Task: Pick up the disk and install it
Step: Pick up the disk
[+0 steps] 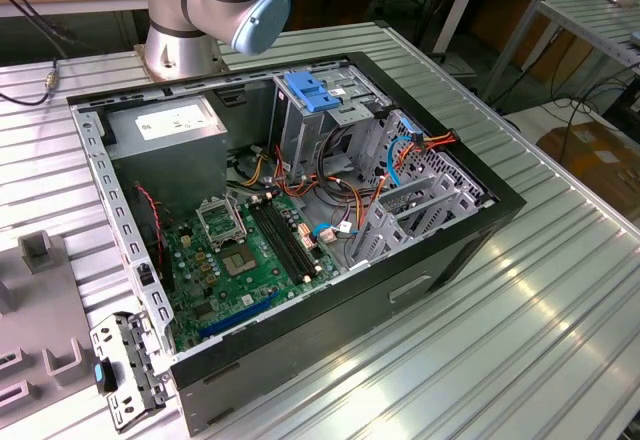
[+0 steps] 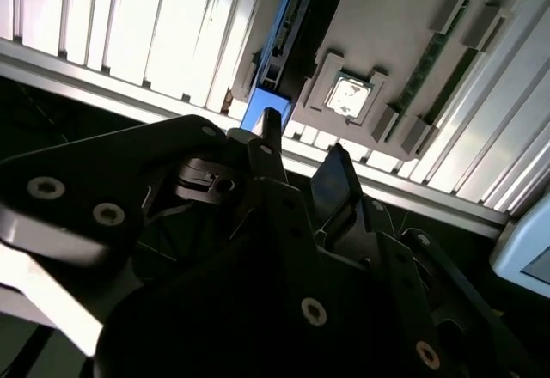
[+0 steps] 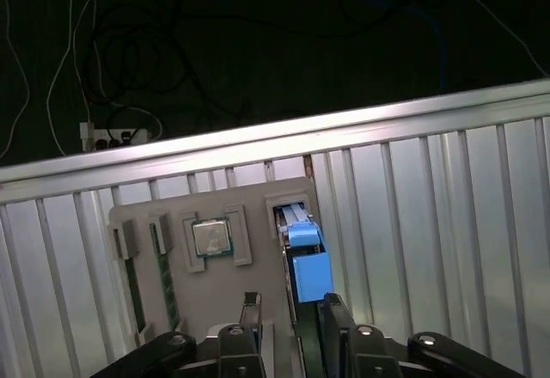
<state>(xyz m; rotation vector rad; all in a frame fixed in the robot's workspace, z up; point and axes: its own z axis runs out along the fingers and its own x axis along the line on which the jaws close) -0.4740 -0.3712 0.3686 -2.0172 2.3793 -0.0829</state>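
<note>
gripper (image 3: 290, 302) (image 2: 304, 137): hovering over tray's disk slot, fingers (image 3: 251, 309) standing spread apart, pinching nothing.
disk (image 3: 304, 253) (image 2: 263, 110): standing on edge in a slot along one side edge of the grey tray (image 3: 215, 313) (image 2: 387, 17), blue carrier end pointing up at gripper, not yet lifted.
contact: can't tell if a fingertip is touching the carrier; blue end is showing just beside one fingertip in both wrist views.
tray on table: lying on ribbed alu table (image 3: 430, 223) (image 1: 500, 340), close to table's edge rail.
chip (image 3: 209, 239) (image 2: 348, 97): sitting flat in square pocket mid-tray, next to disk slot.
RAM sticks (image 3: 165, 275): lying in narrow slots twd tray's opposite side edge.
PC case (image 1: 330, 330): lying open mid-table, motherboard (image 1: 250, 250) showing.
drive cage (image 1: 320, 135): standing at case's far wall, blue clip (image 1: 312, 92) sitting on top.
arm base (image 1: 180, 35): standing on table behind the case.
</note>
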